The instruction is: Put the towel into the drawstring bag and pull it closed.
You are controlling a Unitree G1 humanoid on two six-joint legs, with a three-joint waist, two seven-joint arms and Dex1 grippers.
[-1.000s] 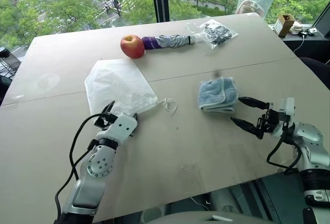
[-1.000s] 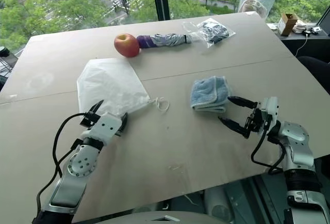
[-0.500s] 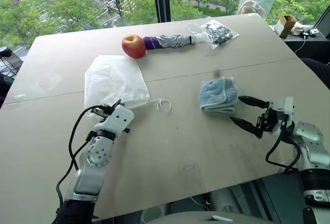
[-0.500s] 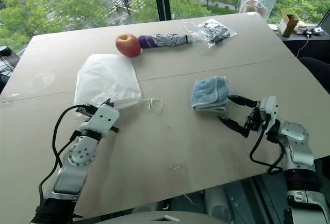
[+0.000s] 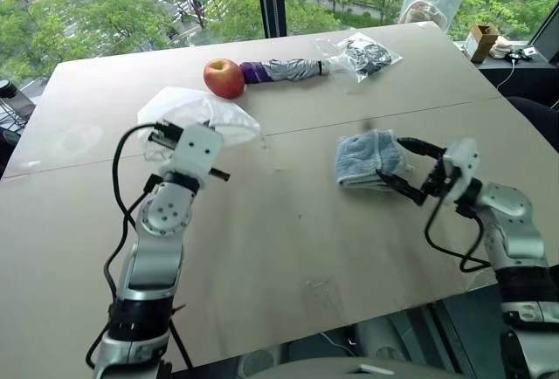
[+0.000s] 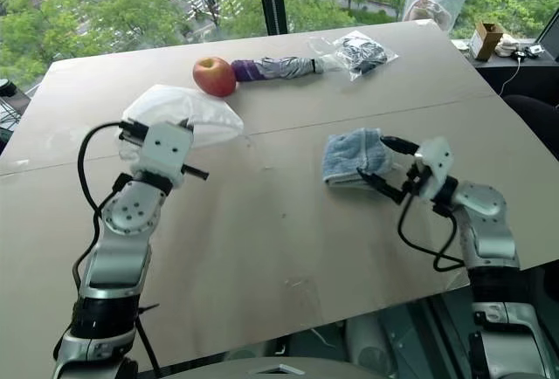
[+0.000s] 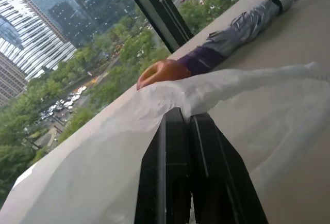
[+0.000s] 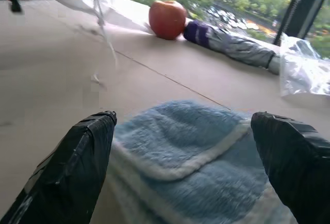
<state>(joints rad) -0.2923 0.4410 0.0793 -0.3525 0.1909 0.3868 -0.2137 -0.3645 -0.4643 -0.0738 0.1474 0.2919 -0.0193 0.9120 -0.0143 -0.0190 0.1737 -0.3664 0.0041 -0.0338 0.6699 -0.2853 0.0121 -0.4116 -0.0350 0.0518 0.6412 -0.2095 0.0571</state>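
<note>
Now the left claw point(image 7: 188, 118) pinches the drawstring bag point(image 5: 229, 119); the right claw point(image 8: 188, 126), spread wide, flanks the folded towel point(image 5: 369, 157).

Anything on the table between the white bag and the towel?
No. In the left eye view, bare table separates the drawstring bag from the towel.

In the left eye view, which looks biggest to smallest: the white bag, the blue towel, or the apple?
1. White bag, though partly bunched and lifted.
2. Blue towel, somewhat smaller.
3. Apple, clearly smallest, though farthest from the camera.

Left claw point(image 5: 168, 137) clamped and lifted the drawstring bag point(image 5: 229, 120); right claw point(image 5: 407, 168) reached the towel point(image 5: 367, 157)
</note>
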